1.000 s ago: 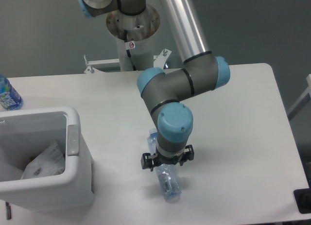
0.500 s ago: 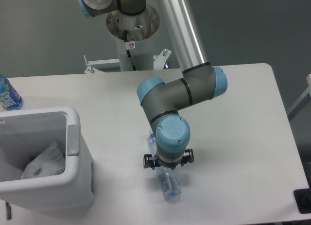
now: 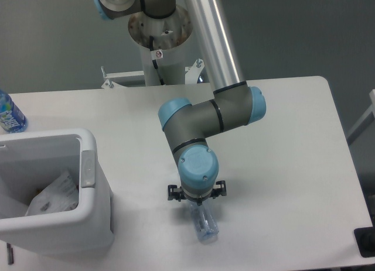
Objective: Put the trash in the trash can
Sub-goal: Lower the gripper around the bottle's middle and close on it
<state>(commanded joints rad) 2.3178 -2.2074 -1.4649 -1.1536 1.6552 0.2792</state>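
The claw (image 3: 197, 199) is low over the counter (image 3: 281, 165), at the near side of the bin (image 3: 88, 224) and to its right, well apart from it. The fingers show on both sides of the blue wrist cap from this view, so I can tell that the claw is wide open and not holding anything. The clear crushed bottle (image 3: 204, 225) lies flat on the counter directly under the claw; its one end goes below the wrist and is hidden there, and the other end comes out toward the front edge of the counter. If the fingers touch the bottle is not visible. The crumpled clear plastic (image 3: 55, 195) lies inside the bin, against its right wall. An upright bottle with blue label (image 3: 9, 114) stands behind the bin, at the left edge of the counter.
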